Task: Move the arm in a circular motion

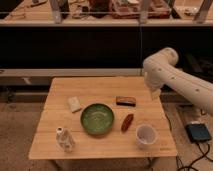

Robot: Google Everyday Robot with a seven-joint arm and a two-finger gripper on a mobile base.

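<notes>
Right of and behind the green bowl (97, 118), raised well off the wooden worktop (100, 86), is the arm (175, 76). Its bulbous bend is the highest part. From there the last segment drops to the gripper (155, 93), which hangs over the worktop's edge far to the right and rear of the bowl and touches nothing. Whether the gripper is released or clenched cannot be told; no object is seen in it.

Judgement: the arm is carried high and apart from the tableware because the task is a free circular sweep, not a grasp. At this height the sweep should clear everything below. How far round the circle it stands cannot be judged from this moment.

Orientation: the long segment rises from low at the right of the view, up and leftward to the bend. The end segment's long axis is near upright, slightly tilted, with the tip pointing down at the worktop.

Outward from the bowl:
- a red-brown oblong item (127, 122) just to its right;
- a white cup (145, 135) right and toward the front;
- a dark flat box (126, 101) behind and right;
- a pale block (74, 104) behind and left;
- a small white bottle (65, 140) front and left.

All lie apart from the arm.
</notes>
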